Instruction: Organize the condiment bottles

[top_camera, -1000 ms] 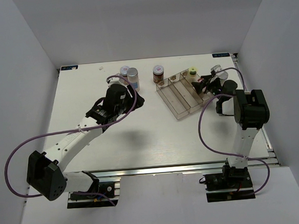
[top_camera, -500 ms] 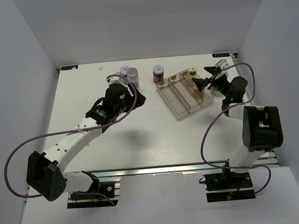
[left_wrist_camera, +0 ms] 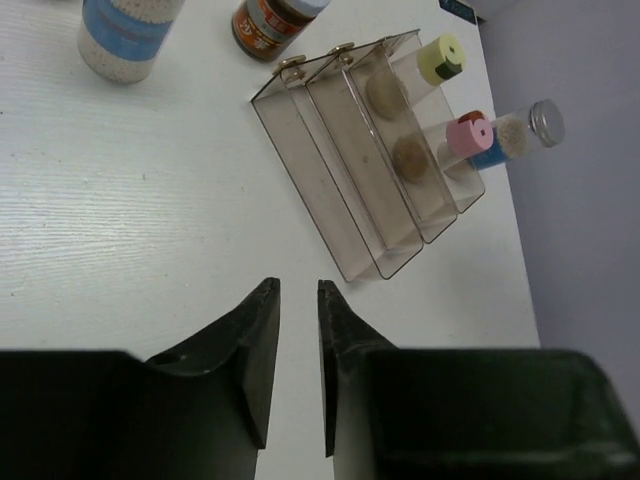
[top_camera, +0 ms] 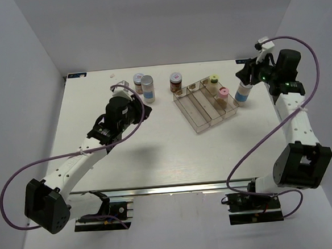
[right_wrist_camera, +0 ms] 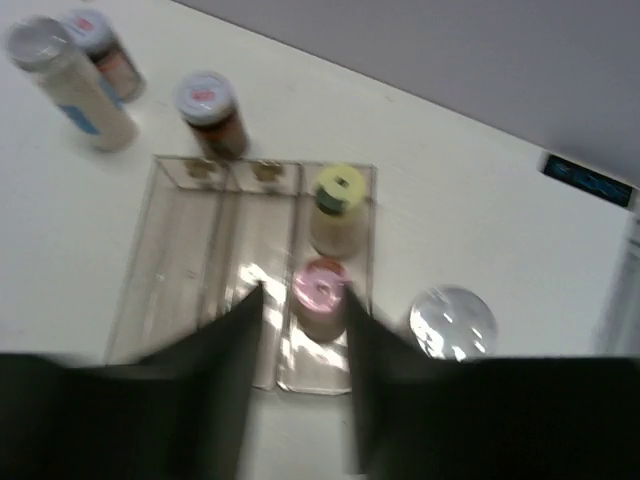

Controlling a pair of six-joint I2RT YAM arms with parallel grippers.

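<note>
A clear three-compartment plastic tray [top_camera: 189, 114] sits toward the table's far right corner. Its rightmost compartment holds the yellow-green-capped cream bottle [top_camera: 213, 80] and the pink-capped bottle [top_camera: 223, 92]. One silver-capped white-blue bottle [top_camera: 242, 92] stands just outside it. A second silver-capped bottle [top_camera: 147, 87], a short brown jar [top_camera: 138, 81] and a second brown jar [top_camera: 176, 81] line the far edge. The right gripper [right_wrist_camera: 302, 295] hangs high, fingers apart, empty; the left gripper [left_wrist_camera: 297, 300] is narrowly parted, empty. Sorting seems partway; next, a descent onto an unsorted bottle.
</note>
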